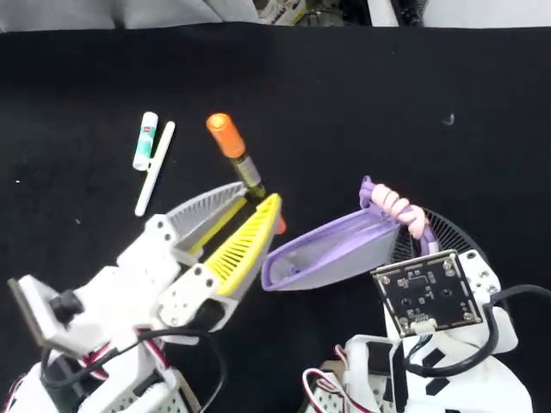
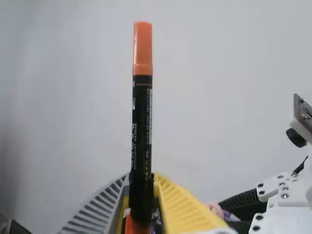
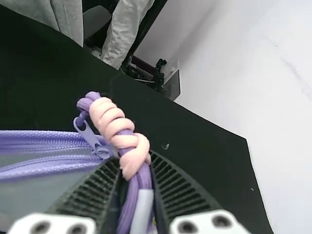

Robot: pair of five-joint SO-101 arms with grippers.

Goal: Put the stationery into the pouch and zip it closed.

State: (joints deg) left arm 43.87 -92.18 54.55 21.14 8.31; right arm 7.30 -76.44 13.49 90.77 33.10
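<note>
Marker (image 1: 234,148): orange cap, dark barrel, raised off the black table (image 1: 387,103). It is pinched near its lower end, so most of its length sticks out past the fingers.
Left gripper (image 1: 258,196): closed down to the barrel's width, with a grey finger on one side and a yellow one on the other.
Pouch (image 1: 336,245): purple fabric, mouth gaping, just beside the yellow finger.
Right gripper (image 3: 135,168): clamped on the pouch's end, at the braided pink and purple cord (image 3: 117,126) beside the zip slider (image 3: 85,127).
Waiting on table: small white tube (image 1: 145,140) and thin white pen (image 1: 155,168), side by side and well apart from the pouch.
Handling: the marker looks light, rigid and smooth, so it could swivel in a low grip. The pouch looks limp and likely to sag. The cord end seems the firmest hold.
</note>
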